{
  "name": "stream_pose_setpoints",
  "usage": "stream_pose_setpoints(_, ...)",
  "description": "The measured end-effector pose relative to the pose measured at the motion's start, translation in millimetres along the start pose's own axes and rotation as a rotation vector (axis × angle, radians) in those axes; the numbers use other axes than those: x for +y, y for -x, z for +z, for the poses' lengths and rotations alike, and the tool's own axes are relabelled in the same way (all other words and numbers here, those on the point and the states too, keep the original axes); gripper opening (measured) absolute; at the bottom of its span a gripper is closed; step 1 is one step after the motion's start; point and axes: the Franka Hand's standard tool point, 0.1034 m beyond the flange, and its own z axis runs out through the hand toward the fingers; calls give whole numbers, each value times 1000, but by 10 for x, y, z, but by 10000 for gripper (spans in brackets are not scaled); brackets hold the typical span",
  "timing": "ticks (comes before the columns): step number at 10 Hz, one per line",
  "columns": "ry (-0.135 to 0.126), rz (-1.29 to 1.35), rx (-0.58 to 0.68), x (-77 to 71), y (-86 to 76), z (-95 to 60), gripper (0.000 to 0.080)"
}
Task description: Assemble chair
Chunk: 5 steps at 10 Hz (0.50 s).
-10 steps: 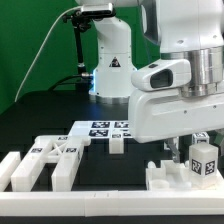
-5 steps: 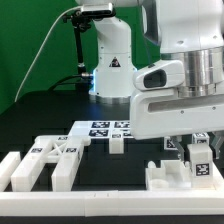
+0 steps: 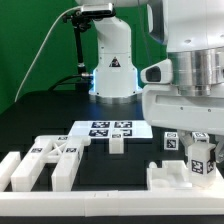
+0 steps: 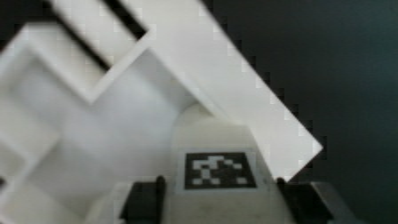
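Gripper [image 4: 226, 200] pinches a small tagged block [image 4: 217, 165] on opposite flat faces, likely to keep it square. The white bars [image 3: 50, 160] lie well apart, clear of the arm.

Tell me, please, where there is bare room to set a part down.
Free: black tabletop between the white bar cluster and the white notched base, in front of the small white post; also behind the bars. Crowded: the exterior view's right, where the tool grips a white tagged block.
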Motion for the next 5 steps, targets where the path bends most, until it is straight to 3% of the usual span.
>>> stream_pose_setpoints(1,-15,155,-24,-21,-12,7,288)
stream_pose_setpoints(3,-19,272,-39,-24,1,11,289)
stream_pose_setpoints(4,-19,246,-39,-24,5,12,454)
stream_pose_setpoints(5,-19,192,-37,-21,2,16,454)
